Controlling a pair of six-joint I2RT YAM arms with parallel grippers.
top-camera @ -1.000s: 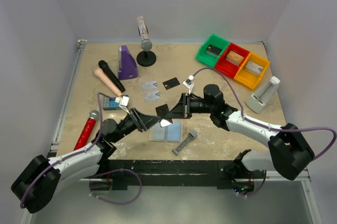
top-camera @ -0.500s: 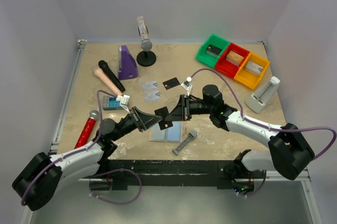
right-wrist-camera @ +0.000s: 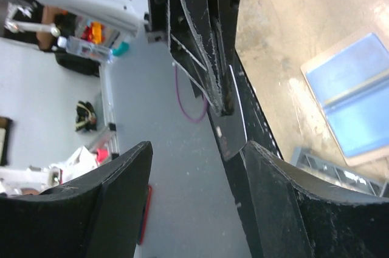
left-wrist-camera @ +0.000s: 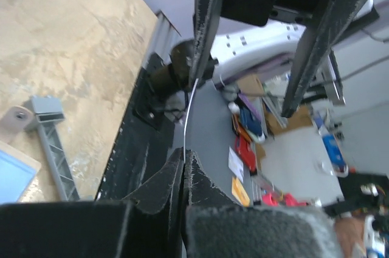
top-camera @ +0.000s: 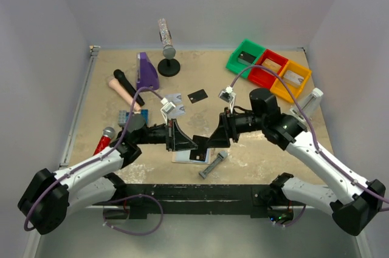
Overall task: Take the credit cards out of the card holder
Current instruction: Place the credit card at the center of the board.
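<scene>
A black credit card (top-camera: 199,141) hangs in the air between my two grippers, above the card holder (top-camera: 182,157). My left gripper (top-camera: 191,144) is shut on it. The left wrist view shows that card edge-on as a thin pale line (left-wrist-camera: 187,112) rising from the shut left gripper (left-wrist-camera: 184,161). My right gripper (top-camera: 213,141) faces it and stands open, off the card. In the right wrist view the card (right-wrist-camera: 234,130) sticks out below the left fingers, beyond the open right gripper (right-wrist-camera: 197,149). The card holder (right-wrist-camera: 358,106) lies open on the table. Another black card (top-camera: 197,95) and a grey card (top-camera: 176,96) lie further back.
A grey bar tool (top-camera: 213,164) lies right of the holder. A blue studded block (top-camera: 124,116), microphones (top-camera: 126,87), a purple stand (top-camera: 146,71) and a black round stand (top-camera: 168,67) sit at the back left. Green, red and yellow bins (top-camera: 269,70) and a grey dock (top-camera: 307,107) stand at the right.
The black card passed from the right gripper to the left: the left jaws shut on it and the right jaws opened. Both wrists swung round over the holder.
</scene>
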